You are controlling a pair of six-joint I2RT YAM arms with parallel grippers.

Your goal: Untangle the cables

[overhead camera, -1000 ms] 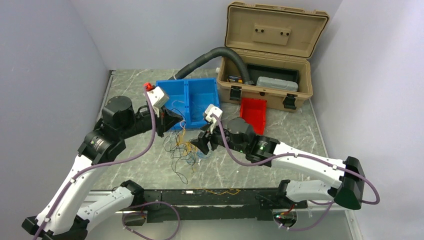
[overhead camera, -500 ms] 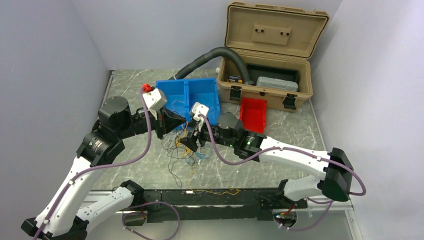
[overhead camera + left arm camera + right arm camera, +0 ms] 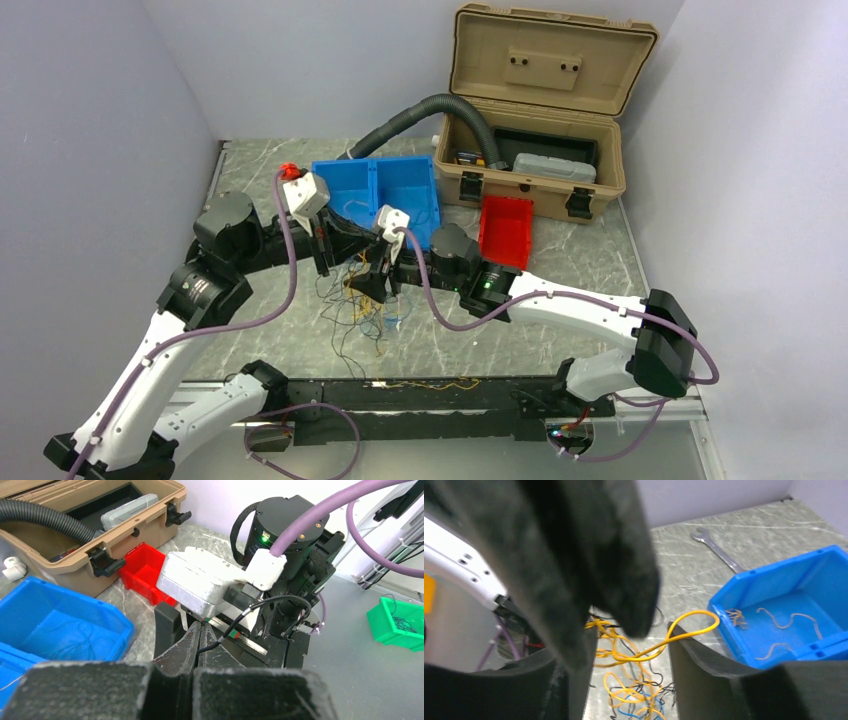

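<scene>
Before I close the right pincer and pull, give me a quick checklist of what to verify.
1. right pincer open, yellow cable between its fingers: ok.
2. left pincer shut: ok.
3. left pincer holding a wire: cannot tell.
4. room between the two pincers: not ok, they crowd together over the cables.
5. only one strand in the gap: cannot tell, black strands lie beneath.
6. blue bin clear of the pull path: cannot tell.

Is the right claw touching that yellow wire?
Cannot tell. The right wrist view shows the yellow wire running between the right claw's open fingers, but no plain contact or gap.
</scene>
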